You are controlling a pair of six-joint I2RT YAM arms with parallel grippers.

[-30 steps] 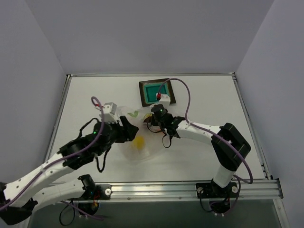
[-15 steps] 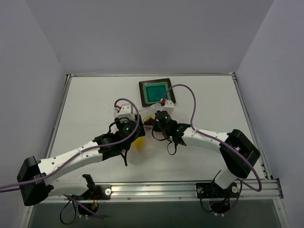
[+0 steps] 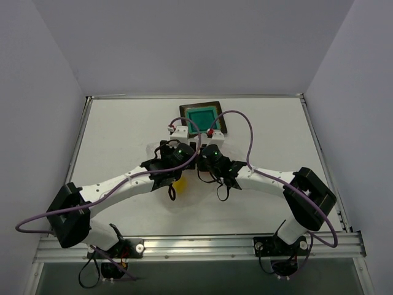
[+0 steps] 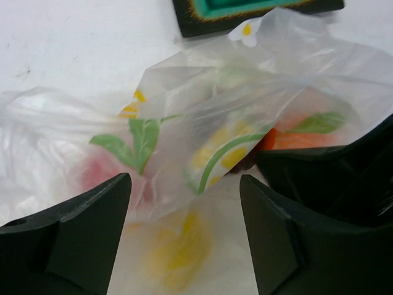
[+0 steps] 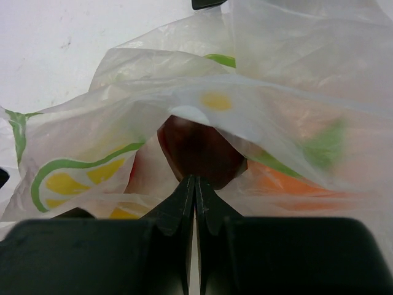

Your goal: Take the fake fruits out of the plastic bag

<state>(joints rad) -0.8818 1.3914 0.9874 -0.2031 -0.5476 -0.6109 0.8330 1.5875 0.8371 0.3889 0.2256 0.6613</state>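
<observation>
The plastic bag (image 3: 187, 193) lies crumpled at mid-table under both grippers. In the left wrist view my left gripper (image 4: 184, 179) stands open over the bag (image 4: 202, 110), and a yellow fruit (image 4: 175, 252) shows through the film between its fingers. A red fruit (image 4: 107, 175) and an orange one (image 4: 295, 140) also show inside. From above, the left gripper (image 3: 175, 172) is just above the yellow fruit (image 3: 179, 184). My right gripper (image 5: 195, 179) is shut on the bag's film, its tips against a dark maroon fruit (image 5: 199, 150), with the orange fruit (image 5: 288, 181) to the right. From above it (image 3: 198, 166) sits beside the left one.
A square teal tray (image 3: 202, 117) with a dark brown rim sits just beyond the bag, and its edge (image 4: 245, 11) shows at the top of the left wrist view. Purple cables loop over both arms. A raised metal rim borders the white table.
My left arm has swung right and forward over the bag toward the tray, and its jaws have widened. The right gripper shifted slightly at first, then held still, shut.
</observation>
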